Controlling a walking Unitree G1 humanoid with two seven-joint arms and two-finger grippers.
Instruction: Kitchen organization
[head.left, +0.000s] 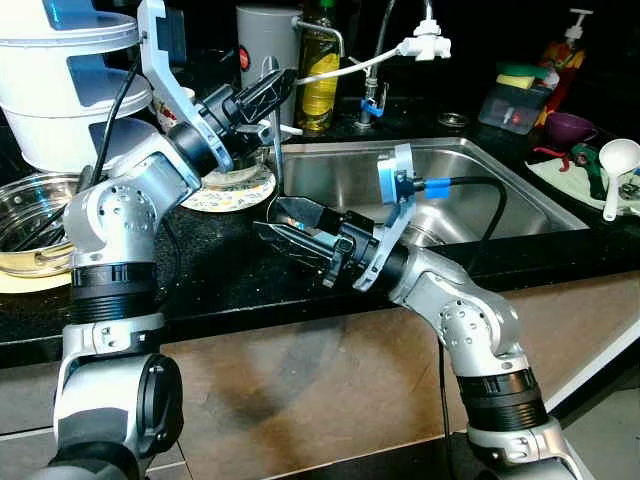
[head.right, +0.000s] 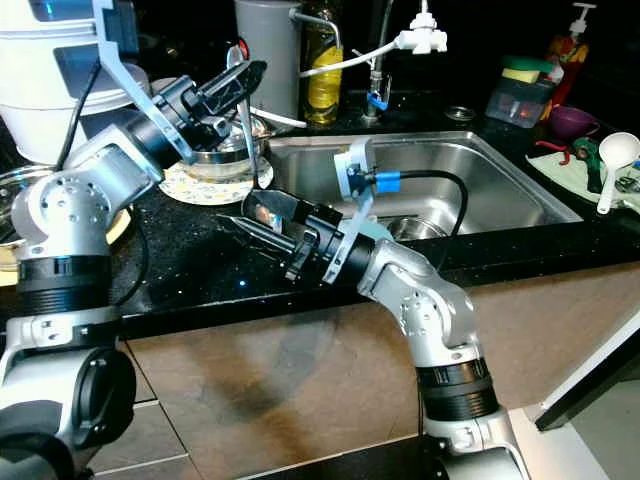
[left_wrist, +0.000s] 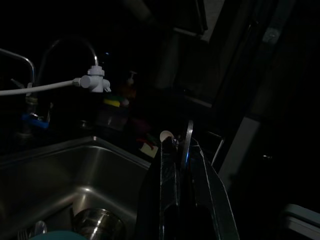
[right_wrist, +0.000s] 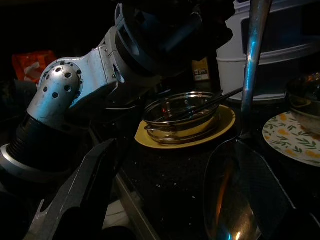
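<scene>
Spoon (head.left: 276, 170) is pinched by the left gripper (head.left: 268, 95) fingers, bowl between the wide right gripper (head.left: 290, 235) fingers; a mistimed release risks dropping it.

A stainless sink (head.left: 470, 190) sits in a black counter (head.left: 230, 270). Behind it stand a faucet (head.left: 425, 40) and oil bottle (head.left: 320, 75). A white ladle (head.left: 615, 170) lies right.
</scene>
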